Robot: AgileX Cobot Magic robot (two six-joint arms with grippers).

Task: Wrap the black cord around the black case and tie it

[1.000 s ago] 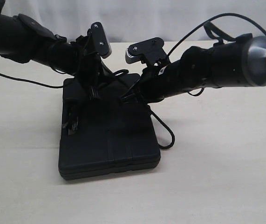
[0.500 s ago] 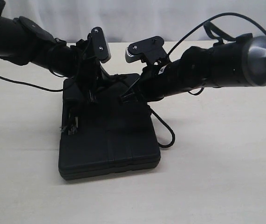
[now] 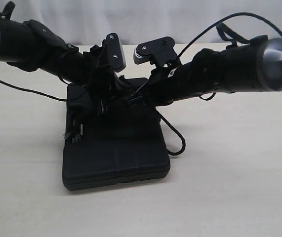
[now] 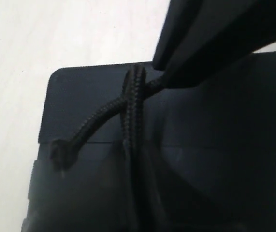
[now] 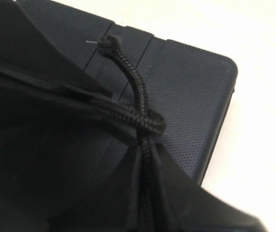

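- Black on black makes this hard to read, but the flat matte black plastic case lies on the pale tabletop at dead centre of the exterior view. The thin black braided cord runs over its lid.
- What changed: over the last second the left gripper has slid toward 3 o'clock and dropped a touch. It's now just beside the right gripper above the case's 12 o'clock half. The right arm hasn't budged.
- The slack loop of cord hanging off the case's 3 o'clock edge onto the table looks the same as before, so nothing's been pulled tight yet.
- Left wrist view: the jaws are together, and one strand of cord seems to run straight in under the dark finger, so we'd call it pinched. A short tail crosses that strand and ends near the case corner.
- Right wrist view: jaws closed here too. The cord dives between them after hooking over a second strand, with its stub end lying on the textured lid.
- Our take: with the left hand coming across, we're in the crossing-over part of the tie. The wrap seems done and the knot's forming but not cinched, and that loose loop still needs taking up.
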